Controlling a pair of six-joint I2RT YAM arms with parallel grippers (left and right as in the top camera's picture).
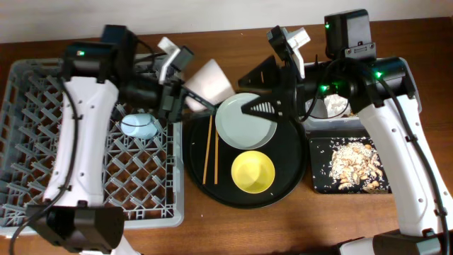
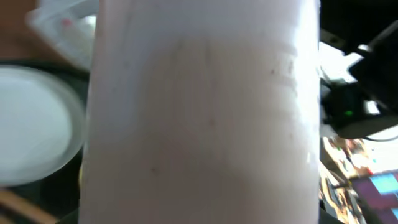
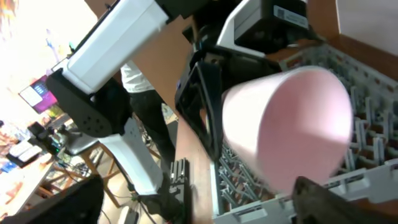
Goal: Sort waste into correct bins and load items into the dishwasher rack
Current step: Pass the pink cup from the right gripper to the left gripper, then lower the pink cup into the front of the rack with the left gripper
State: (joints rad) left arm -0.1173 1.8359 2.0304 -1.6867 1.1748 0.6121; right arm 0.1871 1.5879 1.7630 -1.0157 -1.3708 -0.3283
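Overhead view of the table [image 1: 212, 230], front edge to rear. Near the front edge, right of centre, the yellow bowl [image 1: 253, 171] sits upright on the round black tray [image 1: 291, 157]. Toward the front right corner, just beside that tray, the shallow black rectangular tray [image 1: 318, 152] holds the beige food scraps [image 1: 354, 164]. On the round tray behind the bowl lie the two chopsticks [image 1: 209, 150], side by side and pointing front to rear, and the pale round plate [image 1: 241, 127] to their right. The grey dishwasher rack [image 1: 141, 184] fills the left side, with the blue cup [image 1: 139, 127] lying among its pegs near the rack's right edge. The right gripper [image 1: 244, 93] hangs over the plate's rear rim, its fingers spread wide with nothing between them. Toward the rear edge at centre, the left gripper [image 1: 192, 83] is clamped on the pink cup [image 1: 211, 81], held tilted above the table between rack and round tray. At the rear right, the clear tub [image 1: 316, 71] contains the crumpled white tissue [image 1: 336, 105].
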